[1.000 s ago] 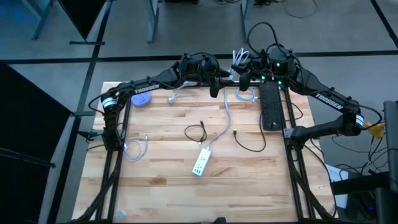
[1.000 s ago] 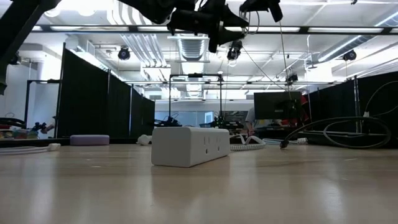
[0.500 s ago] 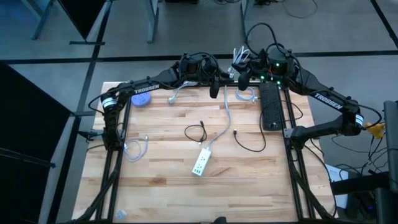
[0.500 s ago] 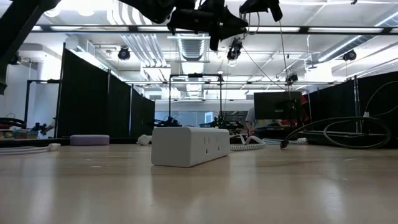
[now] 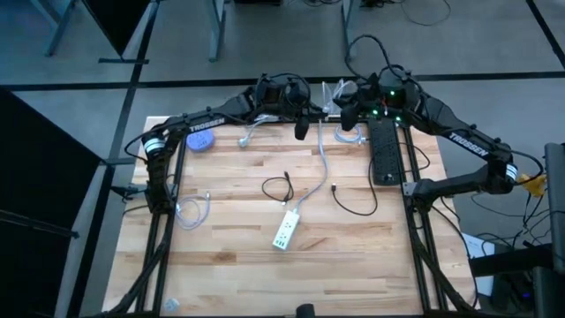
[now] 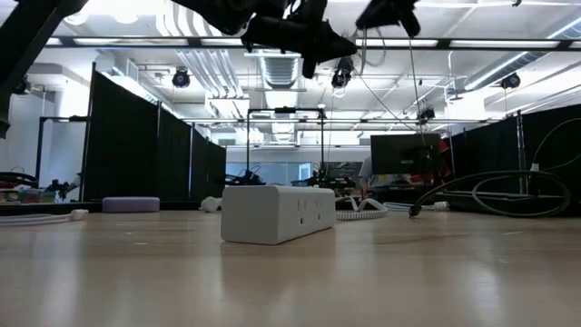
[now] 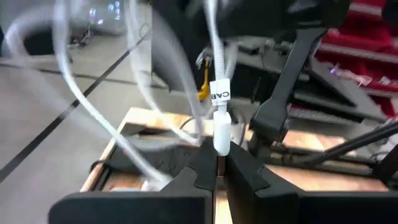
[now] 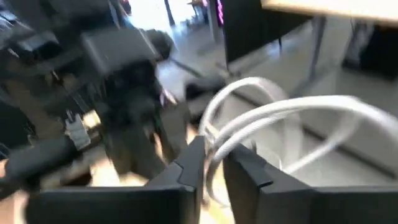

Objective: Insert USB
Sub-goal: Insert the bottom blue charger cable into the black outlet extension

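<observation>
Seen from above, a wooden table holds two dark arms that meet high over its far edge, near twelve o'clock. The left gripper is closed on a white USB plug; in the left wrist view its fingers pinch the plug's lower end, and the plug stands with its long axis running straight out of the fingertips, its cable leading on away from the gripper past a small white label. The right gripper hangs just beside it, toward three o'clock, and in the right wrist view its fingers stand narrowly apart with a loop of the white cable passing between them; whether they grip it cannot be told. On the table, a white power strip lies near the centre, its long axis running roughly from six toward twelve o'clock, with its own cord trailing toward twelve. A black power strip lies along the edge at two o'clock, a black cable coils near the centre, and a blue disc sits at ten o'clock.
</observation>
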You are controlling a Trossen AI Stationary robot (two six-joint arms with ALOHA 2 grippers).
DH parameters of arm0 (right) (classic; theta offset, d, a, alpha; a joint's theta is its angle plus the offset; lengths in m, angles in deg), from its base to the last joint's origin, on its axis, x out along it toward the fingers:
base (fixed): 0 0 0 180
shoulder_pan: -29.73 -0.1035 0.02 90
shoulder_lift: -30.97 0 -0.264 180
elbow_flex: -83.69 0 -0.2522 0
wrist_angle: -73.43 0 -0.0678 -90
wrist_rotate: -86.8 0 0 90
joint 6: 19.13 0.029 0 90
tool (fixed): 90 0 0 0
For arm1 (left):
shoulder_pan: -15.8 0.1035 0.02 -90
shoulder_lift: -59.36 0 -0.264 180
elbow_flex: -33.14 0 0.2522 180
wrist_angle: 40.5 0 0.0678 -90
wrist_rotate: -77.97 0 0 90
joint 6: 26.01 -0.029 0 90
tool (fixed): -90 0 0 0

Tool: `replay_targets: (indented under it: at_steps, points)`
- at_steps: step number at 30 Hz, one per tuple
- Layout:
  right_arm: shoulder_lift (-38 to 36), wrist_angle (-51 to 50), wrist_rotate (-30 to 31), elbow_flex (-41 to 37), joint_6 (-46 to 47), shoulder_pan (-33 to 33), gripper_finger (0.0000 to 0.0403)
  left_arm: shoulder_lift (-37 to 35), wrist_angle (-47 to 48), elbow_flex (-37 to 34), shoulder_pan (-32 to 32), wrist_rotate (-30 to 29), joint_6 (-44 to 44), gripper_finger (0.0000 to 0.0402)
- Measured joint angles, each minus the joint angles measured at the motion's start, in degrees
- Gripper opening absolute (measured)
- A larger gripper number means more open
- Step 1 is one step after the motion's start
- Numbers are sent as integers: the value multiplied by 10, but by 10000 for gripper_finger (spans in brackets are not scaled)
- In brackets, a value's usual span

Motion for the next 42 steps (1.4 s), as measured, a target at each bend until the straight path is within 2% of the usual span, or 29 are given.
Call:
replay_targets:
  at_steps: [3,6,9,12,15,19,26,33,37,42]
  points:
    - [-5,-116,1,0,20,6,96,-18,32,0,10,3,-23,2]
    - [-7,-208,-28,0,20,1,126,-29,73,2,20,20,-41,1]
    - [-15,-198,-79,2,17,-21,146,-30,140,1,27,35,-75,1]
    - [-15,-120,-79,29,-27,-53,155,-30,202,1,26,49,-130,1]
    - [8,-99,-73,77,-77,-75,156,-32,247,1,20,50,-169,1]
    - [65,-149,-71,131,-125,-75,148,-33,254,1,13,81,-181,0]
    - [155,-197,-95,203,-208,-79,148,-34,271,1,3,87,-180,0]
    - [227,-288,-96,272,-242,-79,151,-34,270,1,1,91,-180,0]
    - [260,-301,-123,297,-250,-78,144,-34,268,1,1,91,-180,0]
    - [285,-334,-125,319,-270,-79,134,-34,268,1,2,91,-179,0]
